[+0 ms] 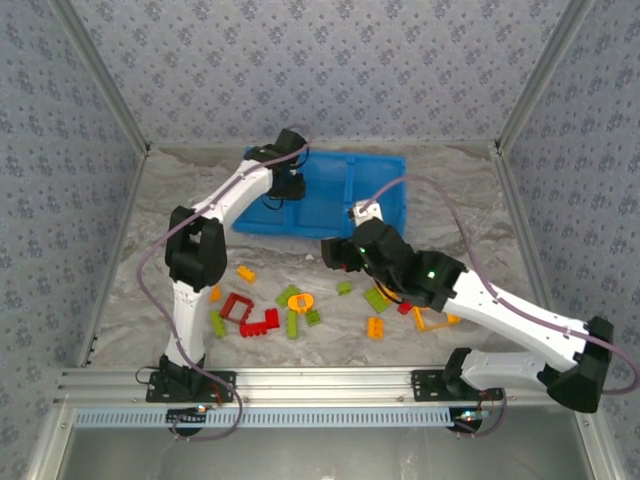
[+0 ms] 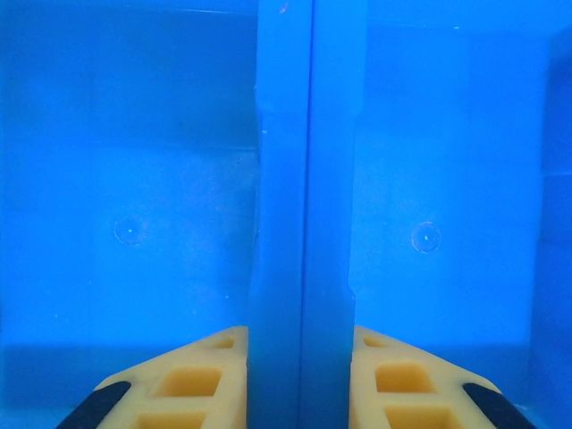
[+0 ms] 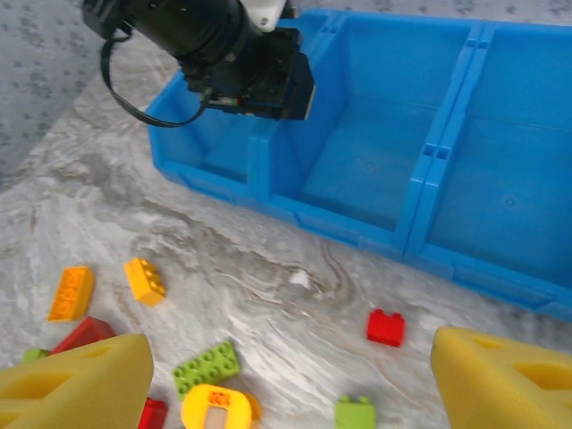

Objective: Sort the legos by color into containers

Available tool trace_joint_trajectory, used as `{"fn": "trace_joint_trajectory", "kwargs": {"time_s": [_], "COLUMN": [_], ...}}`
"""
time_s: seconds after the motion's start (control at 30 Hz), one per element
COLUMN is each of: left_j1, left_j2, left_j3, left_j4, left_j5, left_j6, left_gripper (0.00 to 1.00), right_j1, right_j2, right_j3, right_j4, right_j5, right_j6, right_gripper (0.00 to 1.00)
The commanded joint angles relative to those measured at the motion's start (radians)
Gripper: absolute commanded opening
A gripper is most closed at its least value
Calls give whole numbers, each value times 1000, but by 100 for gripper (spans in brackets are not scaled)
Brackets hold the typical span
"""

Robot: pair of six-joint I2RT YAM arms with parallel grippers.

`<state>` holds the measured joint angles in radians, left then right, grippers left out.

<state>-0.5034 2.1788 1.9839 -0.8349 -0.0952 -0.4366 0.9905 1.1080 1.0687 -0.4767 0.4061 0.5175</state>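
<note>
— Legos [image 1: 290,305] lying where?
— Loose on the surface [image 1: 140,260], red, green and orange-yellow, on the near side of the blue bin [image 1: 385,170].
— Right pincer [image 3: 286,384]?
— Spread wide, hovering above them.
— Left pincer [image 2: 299,344]?
— Down at the bin, one finger each side of a divider [image 2: 299,134]; pinching it or not, I cannot tell.

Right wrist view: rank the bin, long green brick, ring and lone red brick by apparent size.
1. bin
2. long green brick and ring: look alike, and the ring sits nearer the camera, so unranked
3. red brick
</note>
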Motion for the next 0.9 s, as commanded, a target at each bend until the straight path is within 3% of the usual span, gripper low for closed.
{"fn": "trace_joint_trajectory", "kwargs": {"time_s": [0.0, 0.23, 0.87], "left_j1": [-13, -68, -78], "left_j2": [-6, -18, 0], "left_j3": [31, -11, 9], "left_j4": [11, 67, 58], "left_j5": [18, 7, 1], "left_j6": [-154, -251, -185], "left_gripper": [0, 0, 0], "right_j1": [-15, -49, -94], "right_j2": [-80, -180, -184], "right_j3": [-33, -67, -90], "right_j4": [-108, -185, -266], "right_j5": [65, 88, 104], "right_j6": [48, 65, 215], "right_gripper": [84, 84, 83]}}
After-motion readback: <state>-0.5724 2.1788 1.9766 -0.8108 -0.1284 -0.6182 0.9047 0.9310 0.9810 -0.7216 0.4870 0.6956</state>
